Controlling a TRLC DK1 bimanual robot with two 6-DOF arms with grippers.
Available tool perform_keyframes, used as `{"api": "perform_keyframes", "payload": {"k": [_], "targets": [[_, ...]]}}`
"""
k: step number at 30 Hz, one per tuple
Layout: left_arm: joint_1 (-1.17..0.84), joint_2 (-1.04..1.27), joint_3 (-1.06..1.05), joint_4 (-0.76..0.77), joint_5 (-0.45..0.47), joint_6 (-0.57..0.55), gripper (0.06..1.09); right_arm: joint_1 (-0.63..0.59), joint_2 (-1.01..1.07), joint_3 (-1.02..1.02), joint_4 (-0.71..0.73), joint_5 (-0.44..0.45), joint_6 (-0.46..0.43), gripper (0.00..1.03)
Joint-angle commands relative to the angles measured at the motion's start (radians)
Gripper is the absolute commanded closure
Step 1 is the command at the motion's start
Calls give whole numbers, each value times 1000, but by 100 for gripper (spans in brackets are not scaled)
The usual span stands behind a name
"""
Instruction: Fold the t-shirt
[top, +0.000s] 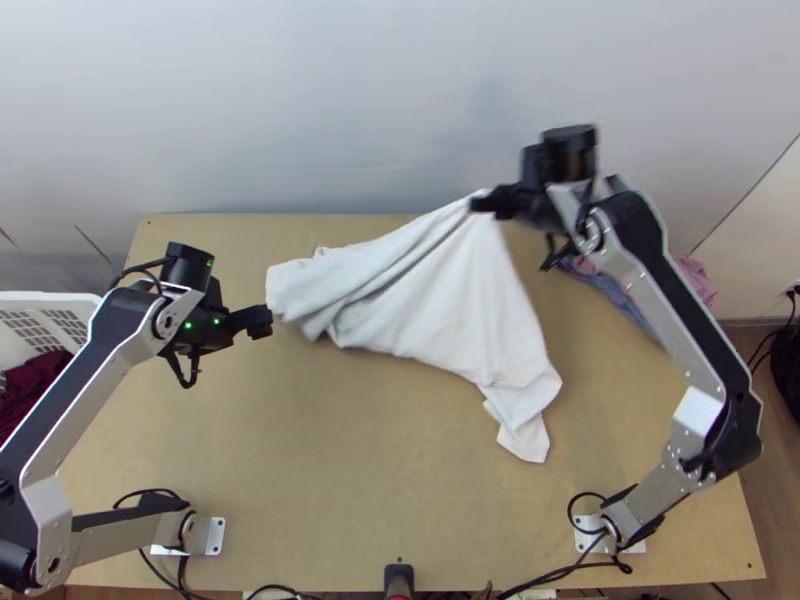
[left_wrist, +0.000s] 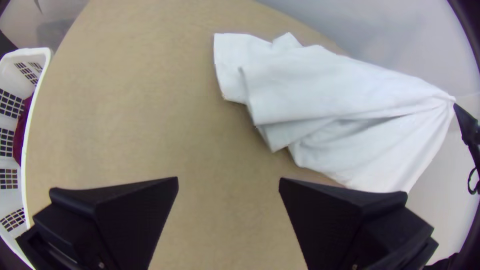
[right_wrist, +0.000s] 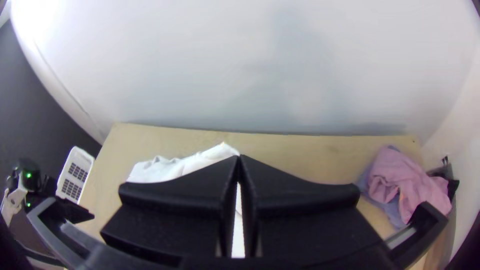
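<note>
Bench (top: 330, 480) nearest, near edge first, running under the t-shirt (top: 470, 300): white, creased and partly bunched. Left hand (top: 262, 321): open, just left of the shirt. White basket (top: 45, 297): farther left of shirt, dark red cloth (top: 38, 385) inside. Pink cloth (top: 697, 277) and blue cloth (top: 612, 290): heaped, right of shirt. Right hand (top: 480, 203): closed on shirt's gathered far peak, raised.
</note>
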Motion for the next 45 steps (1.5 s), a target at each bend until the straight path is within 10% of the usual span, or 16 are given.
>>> {"api": "perform_keyframes", "payload": {"k": [1,18,45], "targets": [[-27,38,-12,25,-1,9,11,-232,55,4,65,2,-4,100],[-111,143,2,129,4,6,11,-554,11,-278,163,70,-4,100],[-321,1046,1082,250,-142,40,11,-388,-121,-496,167,70,71,100]]}}
